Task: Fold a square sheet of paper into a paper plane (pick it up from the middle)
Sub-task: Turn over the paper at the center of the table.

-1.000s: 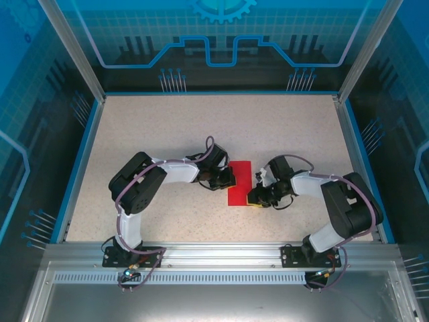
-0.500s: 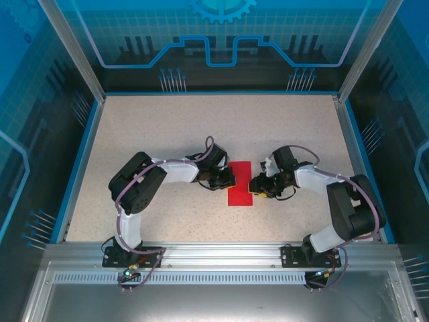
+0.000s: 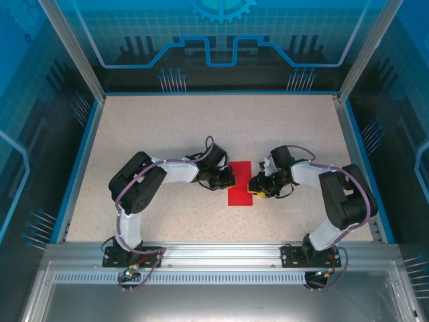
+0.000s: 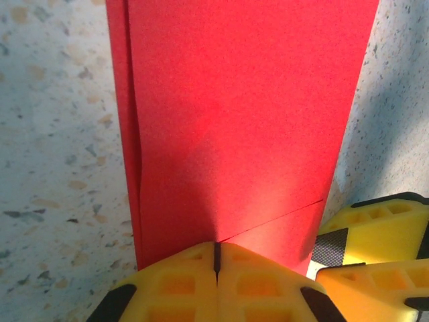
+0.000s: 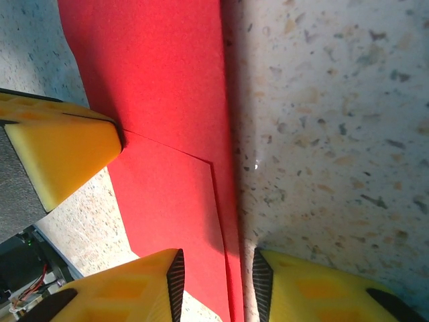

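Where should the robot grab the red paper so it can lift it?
Probably its right long edge, from the right. The red paper lies flat and thin, so only an edge gives something to pinch. The left gripper presses the opposite edge, and the right gripper straddles this one.

The speckled beige table top (image 3: 167, 127) has a blue border (image 3: 79, 164). Translucent blue wall panels (image 3: 221, 40) with printed line graphics enclose it, held by aluminium posts (image 3: 70, 50).
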Controlling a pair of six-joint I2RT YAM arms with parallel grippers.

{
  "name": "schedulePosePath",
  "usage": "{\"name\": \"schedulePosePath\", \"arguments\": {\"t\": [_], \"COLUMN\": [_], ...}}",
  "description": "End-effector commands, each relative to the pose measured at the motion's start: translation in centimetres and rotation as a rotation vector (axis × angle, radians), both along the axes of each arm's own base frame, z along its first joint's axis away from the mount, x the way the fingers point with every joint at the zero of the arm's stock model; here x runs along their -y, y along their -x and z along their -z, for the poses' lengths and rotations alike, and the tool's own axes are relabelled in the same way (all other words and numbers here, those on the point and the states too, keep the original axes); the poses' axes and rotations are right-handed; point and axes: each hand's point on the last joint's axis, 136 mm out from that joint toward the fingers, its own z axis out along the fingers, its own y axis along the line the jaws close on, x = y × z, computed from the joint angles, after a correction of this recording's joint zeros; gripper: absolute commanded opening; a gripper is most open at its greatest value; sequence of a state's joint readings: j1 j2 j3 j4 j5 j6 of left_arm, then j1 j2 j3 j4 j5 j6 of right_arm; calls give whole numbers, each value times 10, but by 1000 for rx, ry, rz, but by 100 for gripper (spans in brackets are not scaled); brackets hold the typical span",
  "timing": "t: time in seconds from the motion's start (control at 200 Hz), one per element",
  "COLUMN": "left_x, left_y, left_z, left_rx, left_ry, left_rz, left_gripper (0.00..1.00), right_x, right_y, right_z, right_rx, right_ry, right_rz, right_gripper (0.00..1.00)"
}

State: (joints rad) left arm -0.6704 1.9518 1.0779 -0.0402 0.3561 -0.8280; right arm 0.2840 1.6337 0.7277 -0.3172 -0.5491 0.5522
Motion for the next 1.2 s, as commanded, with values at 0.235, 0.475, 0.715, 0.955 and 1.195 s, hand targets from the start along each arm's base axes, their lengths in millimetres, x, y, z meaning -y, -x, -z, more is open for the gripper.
{"name": "schedulePosePath", "arguments": {"t": [0.235,0.475,0.715,0.955,1.195], "left_x": [-1,-2,0,-9,-62], "left_y": [0,-2,-5,-12,-14], "left_z": [3,1,-8,-45,-89], "left_rx": [-15,-9,9,117,301], "left_ry": [-8,-10,9,27,-75], "left_rz": [11,5,-7,-61,-231], "left_gripper": [0,0,0,0,20], "right_x": [-23,-21,-19,-17,12], "right_y": [0,-2,0,-3,-4], "right_z": [-12,-11,-6,-22,-65], "right_rx": [5,10,3,41,139], "right_ry": [-126,-123,-124,-124,118], "right_rz": [-35,-27,-31,-51,-79], "right_gripper": [33,33,25,10,8]}}
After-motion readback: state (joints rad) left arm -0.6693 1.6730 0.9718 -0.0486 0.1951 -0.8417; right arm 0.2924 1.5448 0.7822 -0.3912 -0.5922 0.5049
